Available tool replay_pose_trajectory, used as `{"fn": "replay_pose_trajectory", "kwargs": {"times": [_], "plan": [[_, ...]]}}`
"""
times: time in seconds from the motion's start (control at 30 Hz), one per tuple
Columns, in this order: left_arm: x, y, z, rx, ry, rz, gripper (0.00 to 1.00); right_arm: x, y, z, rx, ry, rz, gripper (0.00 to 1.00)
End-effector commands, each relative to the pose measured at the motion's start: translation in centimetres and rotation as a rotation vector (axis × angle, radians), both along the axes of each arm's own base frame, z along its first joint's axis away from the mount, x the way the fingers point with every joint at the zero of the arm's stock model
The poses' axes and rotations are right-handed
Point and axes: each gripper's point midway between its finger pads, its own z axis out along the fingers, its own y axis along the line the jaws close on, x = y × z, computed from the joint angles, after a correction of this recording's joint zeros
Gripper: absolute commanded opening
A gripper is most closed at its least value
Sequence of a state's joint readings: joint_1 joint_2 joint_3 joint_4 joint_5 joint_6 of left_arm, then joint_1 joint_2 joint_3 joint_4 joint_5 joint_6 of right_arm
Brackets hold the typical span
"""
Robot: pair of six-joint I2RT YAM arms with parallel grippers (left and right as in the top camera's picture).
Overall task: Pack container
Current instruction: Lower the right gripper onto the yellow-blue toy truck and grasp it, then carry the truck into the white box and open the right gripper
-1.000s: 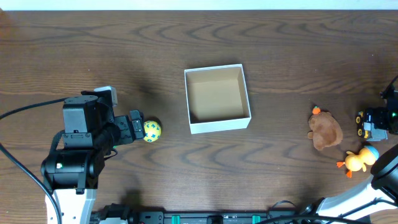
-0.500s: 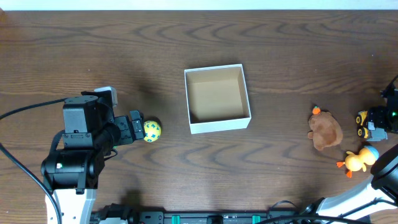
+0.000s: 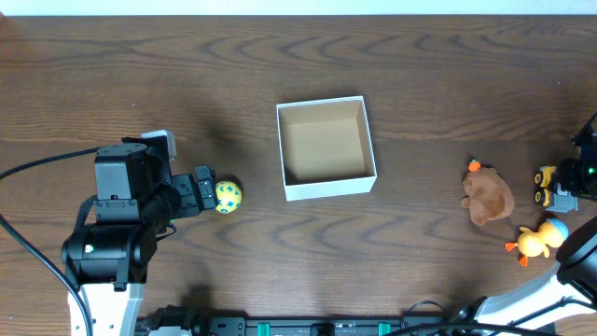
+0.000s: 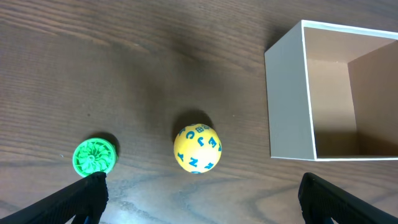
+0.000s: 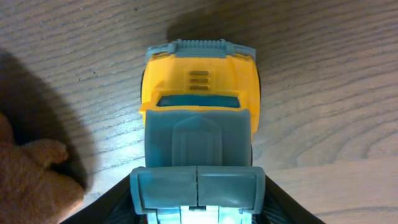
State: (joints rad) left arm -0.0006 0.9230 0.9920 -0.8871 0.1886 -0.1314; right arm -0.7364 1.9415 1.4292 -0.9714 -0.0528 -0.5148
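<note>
The container (image 3: 331, 189) is a shallow white box with a tan inside, standing open at mid-table; its white wall (image 4: 286, 106) also fills the right of the left wrist view. A yellow ball with blue letters (image 3: 229, 195) (image 4: 197, 149) lies left of the box. My left gripper (image 3: 207, 191) (image 4: 199, 199) is above and left of the ball, open wide and holding nothing. At the far right, a yellow and grey-blue toy truck (image 3: 548, 185) (image 5: 199, 87) sits on the table. My right gripper (image 3: 567, 187) (image 5: 197, 199) presses on both sides of its rear bed.
A green disc (image 4: 94, 155) lies left of the ball, close to my left finger. A brown plush toy (image 3: 488, 197) (image 5: 31, 180) sits just left of the truck. A yellow duck (image 3: 536, 241) stands in front of it near the table's right edge.
My right gripper's jaws have closed in onto the toy truck's sides. The left arm, ball and box have not moved.
</note>
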Motion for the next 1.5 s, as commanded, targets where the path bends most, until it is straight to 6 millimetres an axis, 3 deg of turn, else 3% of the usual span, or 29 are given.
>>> {"fn": "replay_pose_trajectory", "kwargs": {"times": [0.0,0.33,0.53,0.6,0.73,0.9,1.07,1.13,1.3,1.47], "plan": [[0.1,0.0,0.8,-0.011,-0.018,0.003,0.98,0.0,0.2,-0.5,0.016,0.006,-0.005,0.47],[0.1,0.0,0.8,-0.011,-0.018,0.003,0.98,0.0,0.1,-0.5,0.014,0.002,-0.02,0.33],[0.1,0.0,0.8,-0.011,-0.019,0.003,0.98,0.0,0.1,-0.4,0.015,0.0,-0.041,0.03],[0.1,0.0,0.8,-0.011,-0.018,0.003,0.98,0.3,0.0,0.0,0.007,-0.013,-0.069,0.01],[0.1,0.0,0.8,-0.011,-0.019,0.003,0.98,1.2,-0.3,2.0,-0.02,-0.067,-0.151,0.01],[0.1,0.0,0.8,-0.011,-0.019,0.003,0.98,3.4,1.3,6.7,-0.017,-0.214,-0.216,0.01],[0.1,0.0,0.8,-0.011,-0.019,0.003,0.98,5.6,6.4,12.7,-0.008,-0.365,-0.189,0.01],[0.1,0.0,0.8,-0.011,-0.019,0.003,0.98,6.5,9.8,15.0,-0.003,-0.419,-0.122,0.01],[0.1,0.0,0.8,-0.011,-0.018,0.003,0.98,7.8,20.9,19.8,-0.003,-0.537,0.143,0.01],[0.1,0.0,0.8,-0.011,-0.018,0.003,0.98,7.8,30.6,21.6,0.043,-0.599,0.24,0.01]]}}
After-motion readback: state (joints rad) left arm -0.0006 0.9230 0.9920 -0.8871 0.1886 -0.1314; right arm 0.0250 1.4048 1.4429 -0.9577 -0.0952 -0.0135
